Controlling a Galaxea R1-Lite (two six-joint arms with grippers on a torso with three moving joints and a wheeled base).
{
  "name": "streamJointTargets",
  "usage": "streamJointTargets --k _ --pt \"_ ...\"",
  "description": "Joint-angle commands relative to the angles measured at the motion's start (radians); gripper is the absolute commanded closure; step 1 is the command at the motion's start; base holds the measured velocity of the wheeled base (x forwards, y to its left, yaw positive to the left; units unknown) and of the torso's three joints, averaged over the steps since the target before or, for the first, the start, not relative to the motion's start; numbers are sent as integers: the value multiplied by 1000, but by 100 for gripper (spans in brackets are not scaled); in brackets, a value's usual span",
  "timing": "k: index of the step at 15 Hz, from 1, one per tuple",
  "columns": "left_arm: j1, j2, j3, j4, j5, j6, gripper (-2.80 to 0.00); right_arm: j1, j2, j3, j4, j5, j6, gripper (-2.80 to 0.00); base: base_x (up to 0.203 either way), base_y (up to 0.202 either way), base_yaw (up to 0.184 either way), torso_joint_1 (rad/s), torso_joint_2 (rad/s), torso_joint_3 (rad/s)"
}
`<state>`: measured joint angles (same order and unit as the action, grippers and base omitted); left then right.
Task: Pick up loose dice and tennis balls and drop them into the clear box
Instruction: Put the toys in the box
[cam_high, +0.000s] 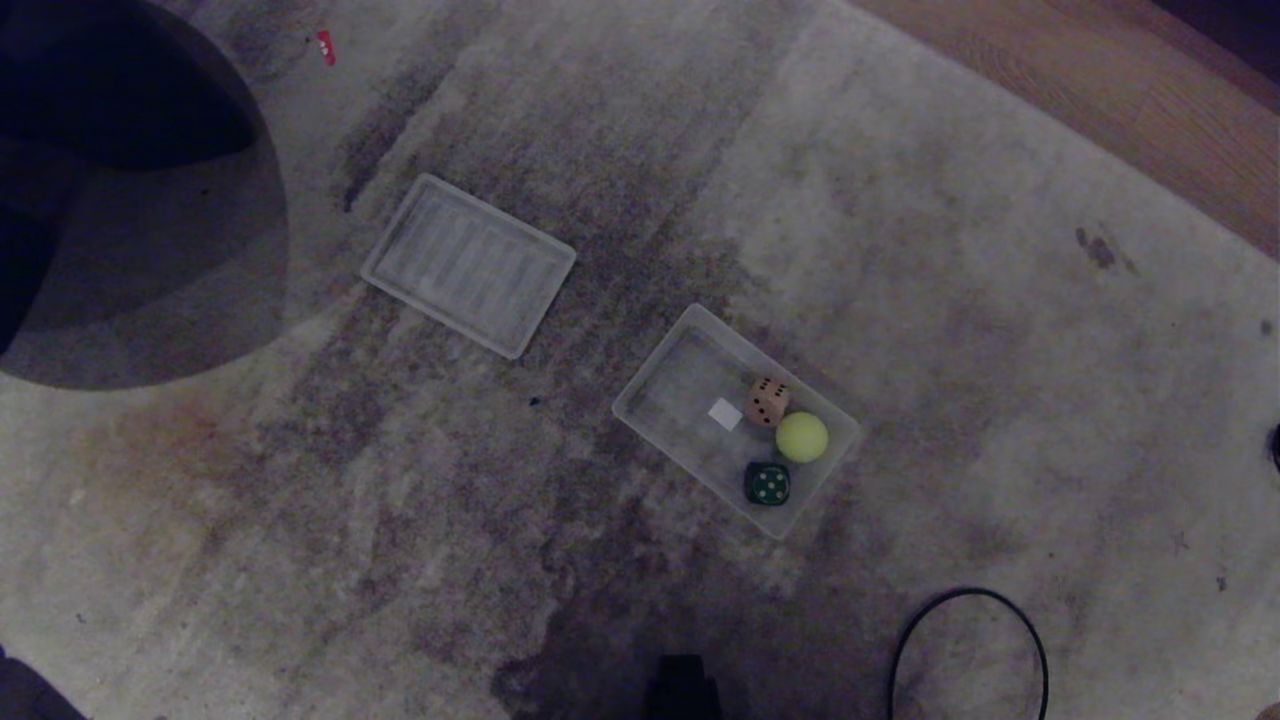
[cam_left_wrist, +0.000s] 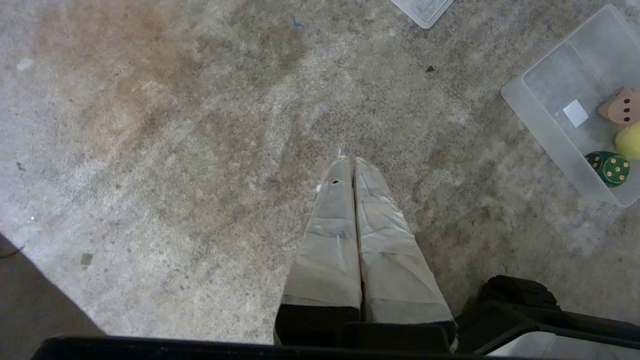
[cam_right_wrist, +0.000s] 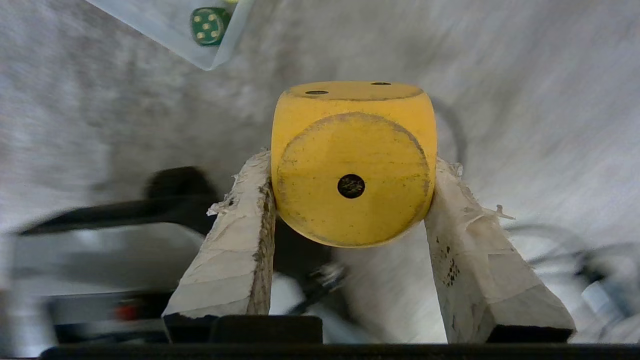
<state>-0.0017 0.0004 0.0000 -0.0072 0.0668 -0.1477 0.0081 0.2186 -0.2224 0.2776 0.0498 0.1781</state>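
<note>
The clear box (cam_high: 675, 385) lies on the grey carpet, holding a brown die (cam_high: 767, 400), a tennis ball (cam_high: 802, 437) and a dark green die (cam_high: 767, 484). In the right wrist view my right gripper (cam_right_wrist: 353, 165) is shut on a yellow die (cam_right_wrist: 352, 150), held above the carpet, with a corner of the clear box (cam_right_wrist: 165, 25) and the green die (cam_right_wrist: 209, 25) farther ahead. My left gripper (cam_left_wrist: 350, 161) hangs shut and empty over bare carpet, with the clear box (cam_left_wrist: 555, 85) off to one side. Neither arm shows in the head view.
The flat ribbed clear lid (cam_high: 468, 264) lies left of the box. A black cable loop (cam_high: 965, 640) sits at the near right. Wooden floor (cam_high: 1100, 80) borders the carpet at the far right. A large dark rounded shape (cam_high: 120, 200) fills the far left, near a small red item (cam_high: 326, 47).
</note>
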Motion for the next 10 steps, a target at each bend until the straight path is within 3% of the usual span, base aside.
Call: streamJointTargets --k 1,7,10 --pt "0 0 0 0 1 -1 0 1 289 -82 -54 23 77 0 0 0 0 0 0 0" --pt "0 1 0 0 1 -1 0 52 935 -194 -471 57 198 0 0 0 0 0 0 0" --pt "0 0 0 0 1 -1 0 117 1244 -290 -683 56 273 0 0 0 0 0 0 0"
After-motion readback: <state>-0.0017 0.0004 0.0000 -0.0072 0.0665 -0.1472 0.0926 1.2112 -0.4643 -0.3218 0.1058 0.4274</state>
